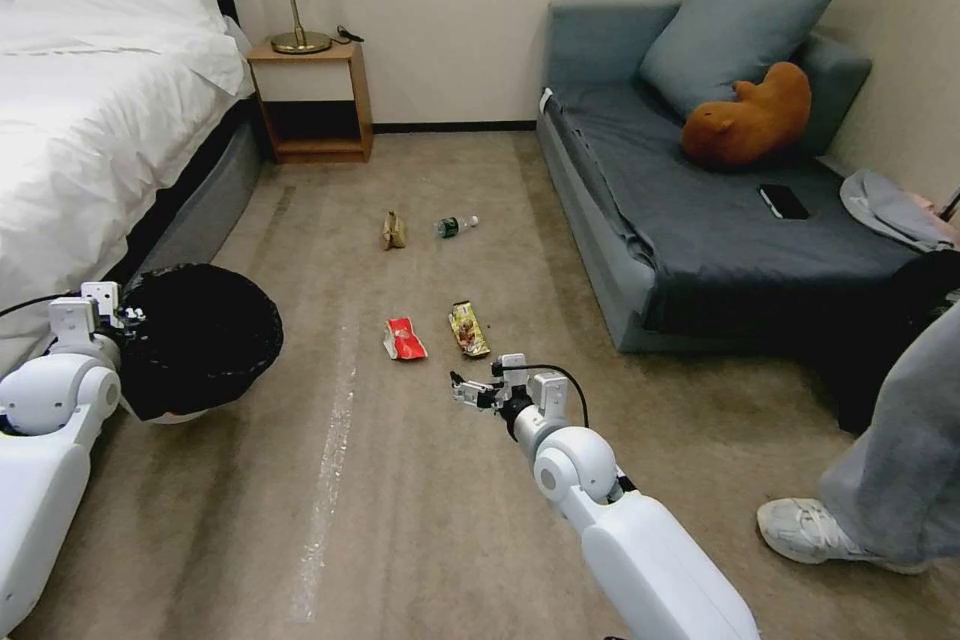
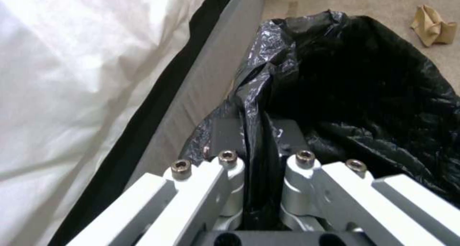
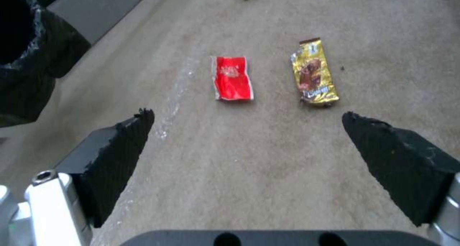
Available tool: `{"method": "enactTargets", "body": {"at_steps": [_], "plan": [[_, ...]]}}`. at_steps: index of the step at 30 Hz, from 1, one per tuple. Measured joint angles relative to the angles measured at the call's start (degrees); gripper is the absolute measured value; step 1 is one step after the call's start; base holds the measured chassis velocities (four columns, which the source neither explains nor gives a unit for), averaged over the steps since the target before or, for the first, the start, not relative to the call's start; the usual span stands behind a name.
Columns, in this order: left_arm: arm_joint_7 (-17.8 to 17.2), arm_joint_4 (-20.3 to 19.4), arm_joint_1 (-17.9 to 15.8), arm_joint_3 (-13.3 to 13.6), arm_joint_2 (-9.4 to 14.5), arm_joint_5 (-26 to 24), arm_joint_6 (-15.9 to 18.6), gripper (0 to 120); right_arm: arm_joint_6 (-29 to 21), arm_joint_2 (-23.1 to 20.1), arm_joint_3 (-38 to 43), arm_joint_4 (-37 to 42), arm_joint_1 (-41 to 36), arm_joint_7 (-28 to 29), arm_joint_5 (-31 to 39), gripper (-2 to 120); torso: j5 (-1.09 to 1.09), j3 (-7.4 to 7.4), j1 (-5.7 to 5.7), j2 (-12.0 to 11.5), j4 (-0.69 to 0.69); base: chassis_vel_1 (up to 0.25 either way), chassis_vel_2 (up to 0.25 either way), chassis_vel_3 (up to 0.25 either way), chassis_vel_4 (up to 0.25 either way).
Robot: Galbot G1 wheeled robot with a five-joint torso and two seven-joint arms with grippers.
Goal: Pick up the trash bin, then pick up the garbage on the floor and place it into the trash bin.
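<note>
Left gripper (image 2: 261, 159) clenched on crinkly black-bagged white trash bin (image 1: 200, 340); right gripper (image 3: 247, 134), fingers released, near flat red snack wrapper (image 3: 232, 78): light, slippery, best pinched at an edge.

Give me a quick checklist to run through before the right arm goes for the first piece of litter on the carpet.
1. Trash bin held: the left gripper is clamped on its black bag rim beside the bed. Ok.
2. Right gripper ready: jaws wide open and empty, above the carpet. Ok.
3. Nearest targets in sight: red wrapper and yellow wrapper lie flat ahead, apart from each other. Ok.
4. Farther pieces located: paper bag and bottle on the carpet near the sofa. Ok.
5. Bin mouth open: cannot tell how much room is inside.
</note>
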Motion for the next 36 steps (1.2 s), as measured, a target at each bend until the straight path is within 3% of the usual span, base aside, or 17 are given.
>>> {"method": "enactTargets", "body": {"at_steps": [36], "plan": [[0.52,0.94,0.26,-0.57,-0.2,0.44,-1.13,5,-0.1,0.46,-2.4,-1.01,-0.69,-0.03,-1.24,100,0.0,0.0,0.0,0.01,0.01,-0.054,0.06,0.059,-0.059]]}}
